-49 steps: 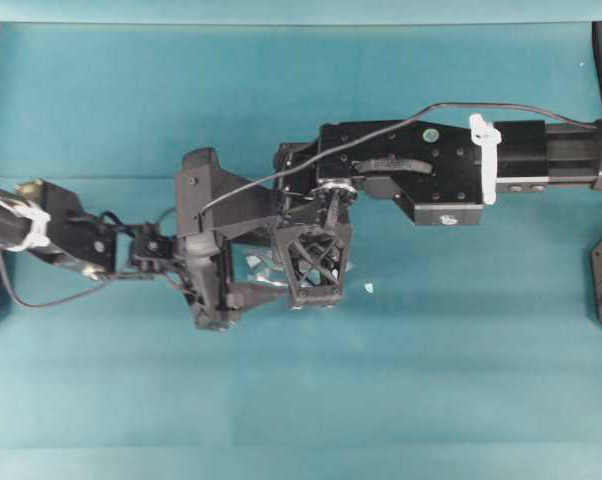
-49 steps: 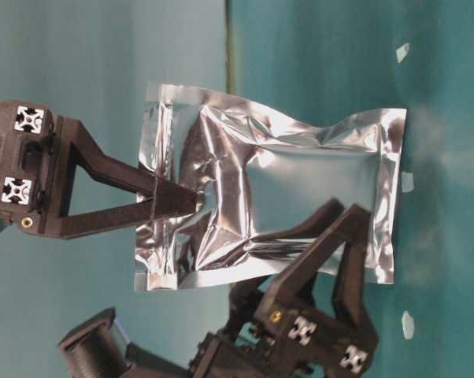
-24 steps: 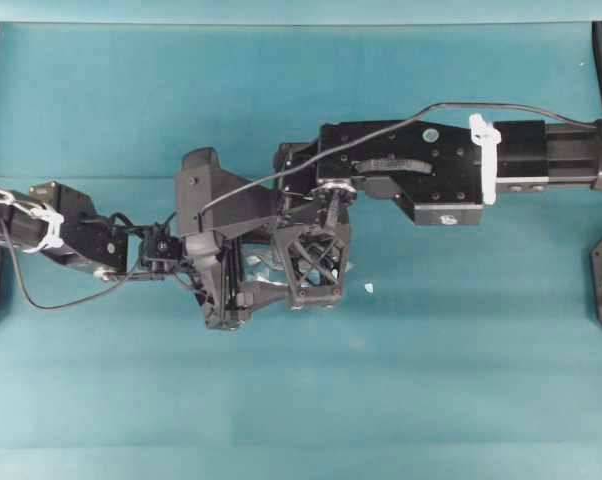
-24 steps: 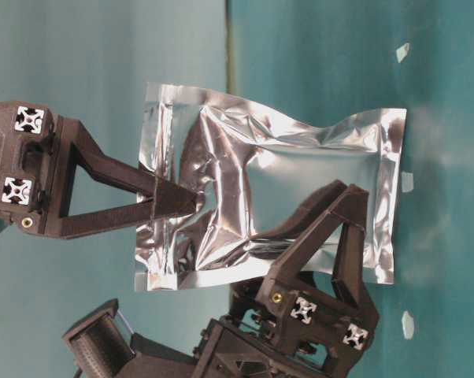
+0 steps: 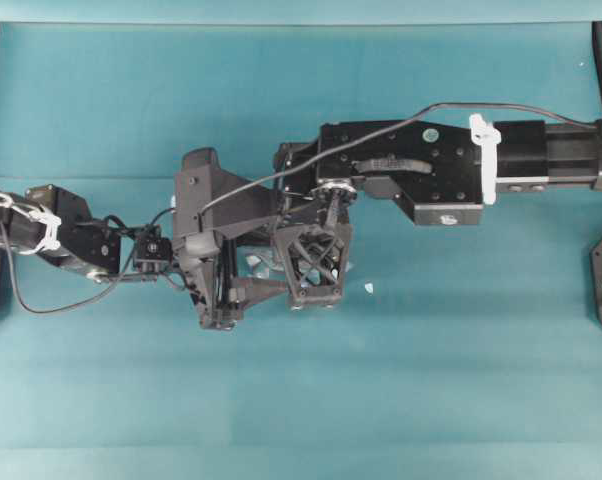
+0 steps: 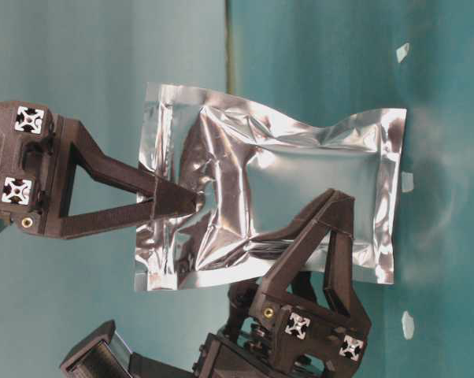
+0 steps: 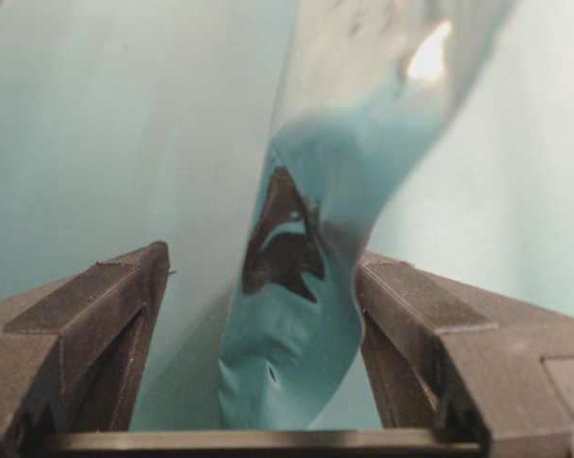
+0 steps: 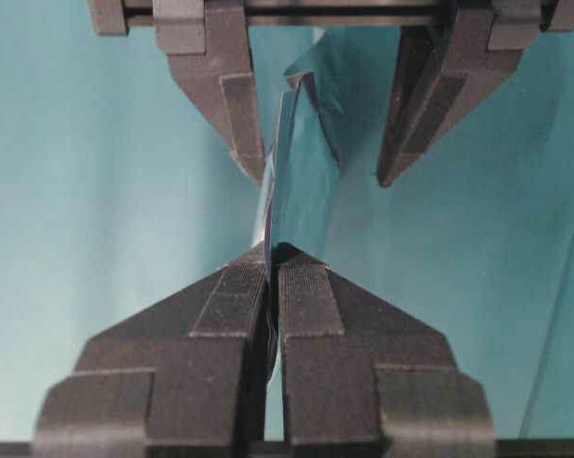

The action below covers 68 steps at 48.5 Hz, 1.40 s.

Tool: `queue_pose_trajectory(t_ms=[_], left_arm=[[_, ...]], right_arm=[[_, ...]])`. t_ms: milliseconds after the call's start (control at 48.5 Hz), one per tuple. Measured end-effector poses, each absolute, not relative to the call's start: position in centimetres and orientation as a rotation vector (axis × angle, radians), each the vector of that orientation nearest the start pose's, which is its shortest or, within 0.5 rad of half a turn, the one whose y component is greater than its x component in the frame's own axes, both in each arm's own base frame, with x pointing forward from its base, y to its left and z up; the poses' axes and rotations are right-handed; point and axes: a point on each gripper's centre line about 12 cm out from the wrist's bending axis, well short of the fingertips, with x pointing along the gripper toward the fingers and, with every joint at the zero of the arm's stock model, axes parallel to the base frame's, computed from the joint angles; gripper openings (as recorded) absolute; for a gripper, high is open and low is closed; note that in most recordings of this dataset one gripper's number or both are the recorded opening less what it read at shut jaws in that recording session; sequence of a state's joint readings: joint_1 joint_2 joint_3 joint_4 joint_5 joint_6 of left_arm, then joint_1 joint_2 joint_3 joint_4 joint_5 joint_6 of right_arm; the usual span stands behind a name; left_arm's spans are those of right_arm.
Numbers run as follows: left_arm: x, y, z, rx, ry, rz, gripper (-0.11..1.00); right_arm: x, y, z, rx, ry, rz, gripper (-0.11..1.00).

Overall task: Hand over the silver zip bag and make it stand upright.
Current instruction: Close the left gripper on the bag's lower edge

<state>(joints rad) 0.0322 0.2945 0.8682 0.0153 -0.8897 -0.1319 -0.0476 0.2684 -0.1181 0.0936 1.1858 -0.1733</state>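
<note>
My right pincer [image 8: 271, 262] is pressed together on the silver bag [image 6: 284, 197], pinching one sealed end of it, with the foil squeezed flat between the two ribbed pads. In the table-level view that same pincer [image 6: 178, 197] comes in from the left and bites the bag near the crinkled part beside its flat edge. The bag is held up off the teal counter [image 5: 431, 380], edge-on to both of my wrist cameras, its shiny skin mirroring the teal around it.

My left pincer [image 7: 263, 286] is spread, one finger on each side of the bag's other end. In my left wrist view the foil lies against the right one of the fingers, with a gap only on the left, so they are around it but not closing on it. The table-level view shows this pincer [image 6: 335, 209] reaching up from below, overlapping the lower part of the bag.

From overhead my two arms meet near the middle of the counter, and only slivers of the bag [image 5: 253, 262] show between them. A few small pale flecks [image 5: 369, 287] lie on the counter just beside.
</note>
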Motion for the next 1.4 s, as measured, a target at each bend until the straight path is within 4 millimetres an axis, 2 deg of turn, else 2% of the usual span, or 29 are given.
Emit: queue_pose_trajectory(t_ms=[309, 433, 495, 701, 1401], left_arm=[[37.8, 1.1, 8.3, -0.126, 0.284, 0.037, 0.77], [37.8, 1.0, 7.7, -0.126, 0.299, 0.035, 0.71], [37.9, 0.8, 7.7, -0.126, 0.296, 0.032, 0.63], [38.2, 0.5, 7.9, -0.117, 0.289, 0.021, 0.23], [38.1, 0.3, 7.5, -0.089, 0.32, 0.016, 0.23]], right_arm=[[46.1, -1.1, 24.1, -0.014, 1.325, 0.115, 0.07], [46.1, -1.1, 24.1, -0.014, 1.325, 0.115, 0.07], [46.2, -1.1, 24.1, -0.014, 1.324, 0.115, 0.07], [46.1, -1.0, 24.0, -0.015, 1.327, 0.116, 0.07], [46.1, -1.0, 24.0, -0.015, 1.328, 0.116, 0.09]])
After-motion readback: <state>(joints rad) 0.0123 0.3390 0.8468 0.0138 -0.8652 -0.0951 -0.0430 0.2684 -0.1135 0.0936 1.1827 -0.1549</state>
